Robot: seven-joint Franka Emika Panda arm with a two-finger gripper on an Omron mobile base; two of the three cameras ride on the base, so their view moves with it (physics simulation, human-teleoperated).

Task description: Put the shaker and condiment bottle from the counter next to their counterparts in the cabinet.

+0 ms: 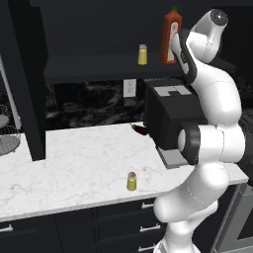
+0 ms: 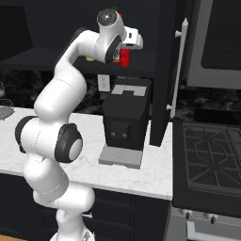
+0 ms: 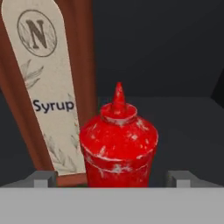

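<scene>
The arm is reached up to the cabinet shelf (image 1: 99, 66), and the step in hand looks like the placing of the red condiment bottle (image 3: 118, 146) beside its counterpart, the tall orange-red syrup bottle (image 3: 48, 87) with the pale "Syrup" label. In the hand view the red bottle stands upright between the 2 finger tips of the gripper (image 3: 113, 178), just beside the syrup bottle, perhaps touching it. The tips sit clear of the bottle's sides with a gap at each, so the gripper reads as released, though the contact line is cut off at the bottom edge. Whether the bottle's base rests on the shelf cannot be told. From the right base view the red bottle (image 2: 124, 57) hangs just below the hand at shelf height. The yellow shaker with the brownish cap (image 1: 131, 181) stands on the marble counter (image 1: 74, 163) near its front edge, well apart from the other yellow shaker (image 1: 142, 55) on the shelf. The next move likely calls for a straight withdrawal without nudging either bottle, then a reach down for the shaker.
</scene>
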